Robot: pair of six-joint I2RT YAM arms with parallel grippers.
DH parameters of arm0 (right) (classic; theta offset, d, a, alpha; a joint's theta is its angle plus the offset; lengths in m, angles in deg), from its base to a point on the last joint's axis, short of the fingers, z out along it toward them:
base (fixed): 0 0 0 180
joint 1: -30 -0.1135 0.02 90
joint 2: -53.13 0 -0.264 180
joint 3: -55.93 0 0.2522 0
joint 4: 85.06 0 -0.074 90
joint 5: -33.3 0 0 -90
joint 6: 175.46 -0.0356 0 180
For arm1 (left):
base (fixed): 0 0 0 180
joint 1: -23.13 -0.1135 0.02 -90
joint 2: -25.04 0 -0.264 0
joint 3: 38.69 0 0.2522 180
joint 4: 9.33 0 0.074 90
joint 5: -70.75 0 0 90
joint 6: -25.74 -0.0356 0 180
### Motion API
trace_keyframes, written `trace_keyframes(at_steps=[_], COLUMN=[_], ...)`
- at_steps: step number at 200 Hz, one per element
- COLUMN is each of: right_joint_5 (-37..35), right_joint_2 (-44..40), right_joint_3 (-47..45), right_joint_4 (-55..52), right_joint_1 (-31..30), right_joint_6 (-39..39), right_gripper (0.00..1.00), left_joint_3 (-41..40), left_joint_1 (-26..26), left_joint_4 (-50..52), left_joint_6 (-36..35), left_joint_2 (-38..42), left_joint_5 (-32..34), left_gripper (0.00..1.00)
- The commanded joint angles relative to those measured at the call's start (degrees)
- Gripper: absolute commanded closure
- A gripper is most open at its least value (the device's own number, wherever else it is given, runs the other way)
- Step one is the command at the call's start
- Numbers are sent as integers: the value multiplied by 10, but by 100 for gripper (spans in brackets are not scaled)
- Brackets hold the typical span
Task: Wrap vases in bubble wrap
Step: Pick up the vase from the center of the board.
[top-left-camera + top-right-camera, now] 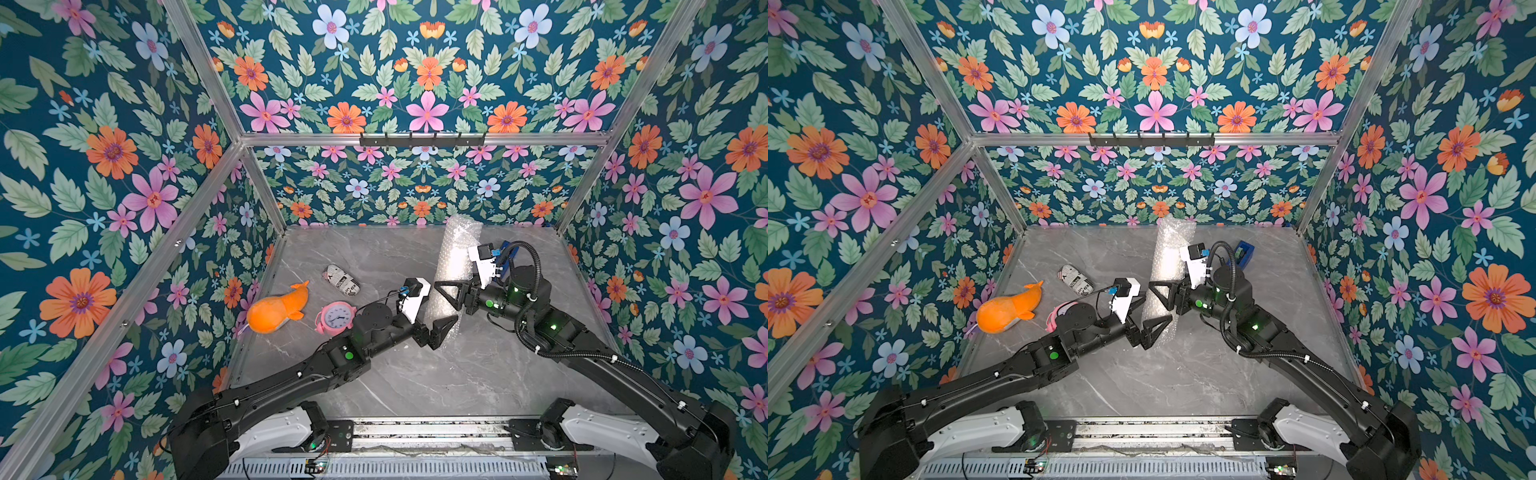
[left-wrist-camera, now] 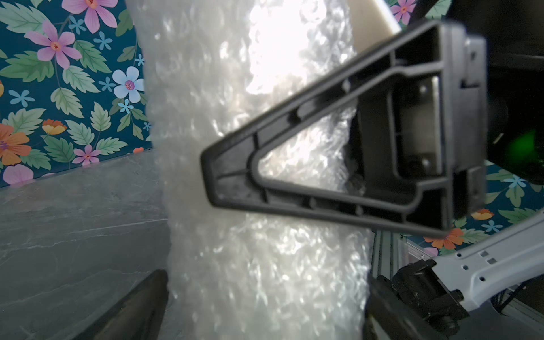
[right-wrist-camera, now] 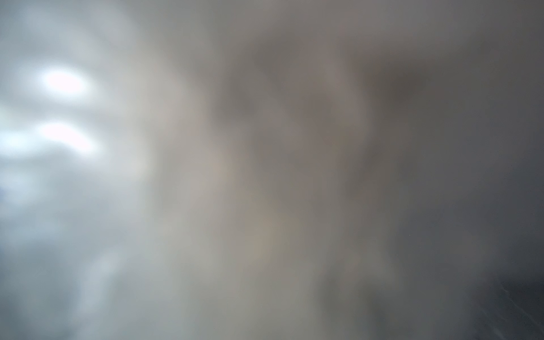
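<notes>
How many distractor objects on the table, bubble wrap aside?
4: orange plush toy at far left, pink alarm clock beside it, newsprint cylinder behind them, blue object behind the right arm. Others may be hidden.

Both top views look steeply down from high above the near edge of the worktop (image 1: 415, 374), facing the floral back wall (image 1: 424, 183). They share almost the whole scene, shifted a little sideways. The left wrist view sits very close to the bubble wrap (image 2: 259, 265), which fills much of its frame, with the right pincer (image 2: 229, 176) crossing in front of it. The right wrist view is so close to some surface that only grey blur shows.
</notes>
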Motion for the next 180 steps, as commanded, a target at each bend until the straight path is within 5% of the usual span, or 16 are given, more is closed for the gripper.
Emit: trace_keyframes(at_steps=[1, 123, 180], right_joint_5=[-9, -71, -83], right_joint_2=[0, 11, 15], right_joint_3=[8, 17, 19], right_joint_4=[43, 42, 45], right_joint_1=[-7, -56, -61], right_joint_6=[-8, -56, -66], right_gripper=[85, 88, 90], left_joint_3=[11, 10, 18], left_joint_1=[0, 0, 0], left_joint_4=[-16, -25, -17], left_joint_6=[3, 14, 10], left_joint_2=[-10, -49, -55], left_joint_5=[9, 56, 31], left_gripper=[0, 8, 60])
